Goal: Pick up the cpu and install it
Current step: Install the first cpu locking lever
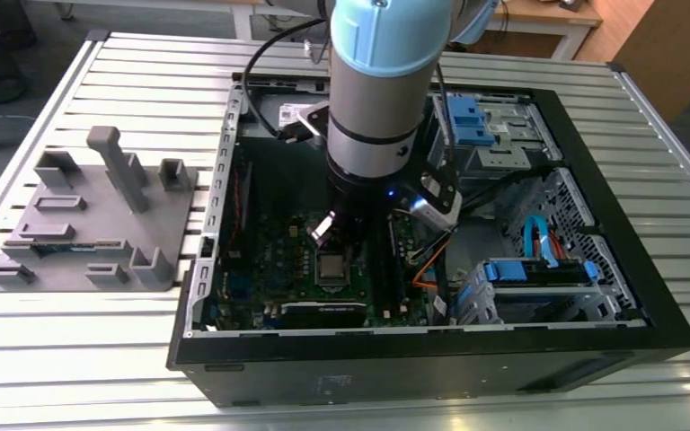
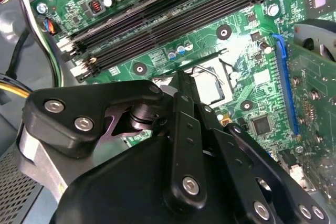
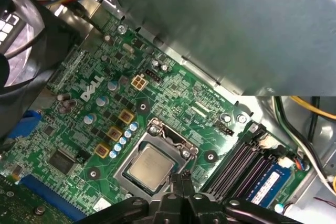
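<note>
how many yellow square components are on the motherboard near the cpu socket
3, in the first wrist view: a diagonal row beside the cpu socket, at and. Others may be hidden.

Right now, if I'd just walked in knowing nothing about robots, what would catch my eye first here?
First, the big arm reaching straight down into an open computer case lying on a slatted metal table. Under it lies the green motherboard, where the silvery cpu already sits in its socket, the black gripper hanging close above it. On the exterior view's left, a grey parts holder rests beside the case.
</note>
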Robot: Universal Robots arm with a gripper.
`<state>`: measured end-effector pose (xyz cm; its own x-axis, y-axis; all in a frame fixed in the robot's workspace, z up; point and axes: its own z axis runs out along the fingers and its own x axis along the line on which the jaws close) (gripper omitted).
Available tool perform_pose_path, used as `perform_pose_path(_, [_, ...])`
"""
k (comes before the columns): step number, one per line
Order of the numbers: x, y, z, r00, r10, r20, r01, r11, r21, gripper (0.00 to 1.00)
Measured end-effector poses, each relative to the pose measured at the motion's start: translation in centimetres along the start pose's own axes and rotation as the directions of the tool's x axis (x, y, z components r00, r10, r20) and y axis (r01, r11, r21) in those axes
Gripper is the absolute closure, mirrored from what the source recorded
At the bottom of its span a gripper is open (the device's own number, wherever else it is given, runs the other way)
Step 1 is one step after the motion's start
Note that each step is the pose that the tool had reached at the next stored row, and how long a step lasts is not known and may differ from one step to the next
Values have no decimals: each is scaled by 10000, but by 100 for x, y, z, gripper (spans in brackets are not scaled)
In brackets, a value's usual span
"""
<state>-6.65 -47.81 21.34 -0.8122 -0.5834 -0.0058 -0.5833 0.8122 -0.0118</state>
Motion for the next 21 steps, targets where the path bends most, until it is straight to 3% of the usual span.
perform_pose_path(21, [1, -2, 16, 10000, 22, -13, -22, 10000, 18, 89])
